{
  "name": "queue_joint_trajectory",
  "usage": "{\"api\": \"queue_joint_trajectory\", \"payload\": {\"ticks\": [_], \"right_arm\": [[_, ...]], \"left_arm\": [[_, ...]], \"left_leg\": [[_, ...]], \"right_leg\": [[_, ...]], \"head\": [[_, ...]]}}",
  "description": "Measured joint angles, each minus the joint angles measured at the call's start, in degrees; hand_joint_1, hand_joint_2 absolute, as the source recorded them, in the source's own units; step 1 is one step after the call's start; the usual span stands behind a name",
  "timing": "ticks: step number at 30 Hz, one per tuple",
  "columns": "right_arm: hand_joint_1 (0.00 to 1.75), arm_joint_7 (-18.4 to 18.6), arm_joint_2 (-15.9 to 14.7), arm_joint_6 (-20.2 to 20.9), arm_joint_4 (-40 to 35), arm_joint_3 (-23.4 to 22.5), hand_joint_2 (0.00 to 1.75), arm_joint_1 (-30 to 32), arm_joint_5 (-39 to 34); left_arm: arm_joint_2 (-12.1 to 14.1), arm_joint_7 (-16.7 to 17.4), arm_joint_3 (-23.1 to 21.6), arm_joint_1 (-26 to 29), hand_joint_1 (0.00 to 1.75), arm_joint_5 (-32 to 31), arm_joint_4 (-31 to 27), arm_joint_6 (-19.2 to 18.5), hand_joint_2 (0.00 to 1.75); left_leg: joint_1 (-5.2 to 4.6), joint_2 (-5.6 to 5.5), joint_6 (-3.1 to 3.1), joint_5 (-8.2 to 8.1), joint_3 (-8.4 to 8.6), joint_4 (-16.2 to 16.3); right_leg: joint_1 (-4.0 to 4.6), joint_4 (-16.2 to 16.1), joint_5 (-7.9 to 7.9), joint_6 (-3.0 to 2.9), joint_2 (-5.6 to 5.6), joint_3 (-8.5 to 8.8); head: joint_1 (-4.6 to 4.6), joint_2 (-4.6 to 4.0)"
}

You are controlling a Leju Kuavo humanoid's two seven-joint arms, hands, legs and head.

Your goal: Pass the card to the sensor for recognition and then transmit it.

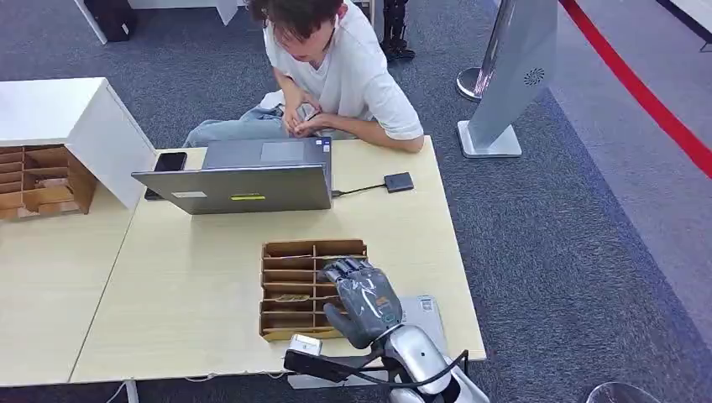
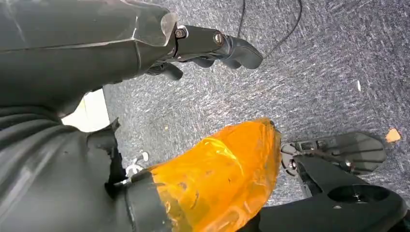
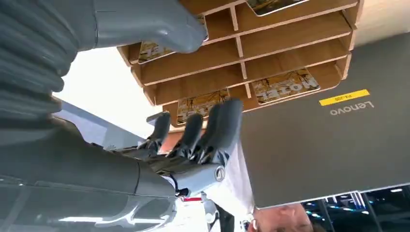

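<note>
Grey carpet surrounded the pale wooden table (image 1: 210,277). Near its front edge stood a brown wooden slotted card rack (image 1: 290,290) holding yellow-printed cards (image 3: 286,85). The right robot hand (image 1: 363,298) hovered over the rack's right side, fingers spread, empty, cards just beyond its fingertips (image 3: 227,116). The left robot hand (image 2: 212,46) hung over carpet, fingers open.

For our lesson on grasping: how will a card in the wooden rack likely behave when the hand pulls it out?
The card looks thin and flat, so probably light and fairly stiff. Its printed face may be slippery. Lying low in the rack slot, it likely slides out rather than lifts, under the right hand.
</note>
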Motion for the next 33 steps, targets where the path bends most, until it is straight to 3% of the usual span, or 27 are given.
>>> {"api": "queue_joint_trajectory", "payload": {"ticks": [6,18,33], "right_arm": [[0.75,0.17,0.00,0.02,0.26,-0.11,1.75,0.21,0.00],[0.73,0.18,0.00,0.11,0.40,-0.55,1.75,0.55,0.02],[0.89,0.33,0.00,0.35,2.43,-1.42,1.75,0.64,0.17]], "left_arm": [[0.00,0.00,-0.35,0.00,0.00,-0.15,0.00,-0.02,0.00],[0.00,0.02,-0.83,-0.01,0.00,-0.17,0.00,-0.02,0.00],[0.00,0.18,-0.90,-0.03,0.00,-0.52,0.00,-0.11,0.00]], "left_leg": [[0.00,0.00,0.00,0.00,0.00,0.00],[0.00,0.00,0.00,0.00,0.00,0.00],[0.00,0.00,0.00,0.00,0.00,0.00]], "right_leg": [[0.00,0.00,0.00,0.00,0.00,0.00],[0.00,0.00,0.00,0.00,0.00,0.00],[0.00,0.00,0.00,0.00,0.00,0.00]], "head": [[0.00,0.00],[0.02,0.00],[0.02,0.00]]}}
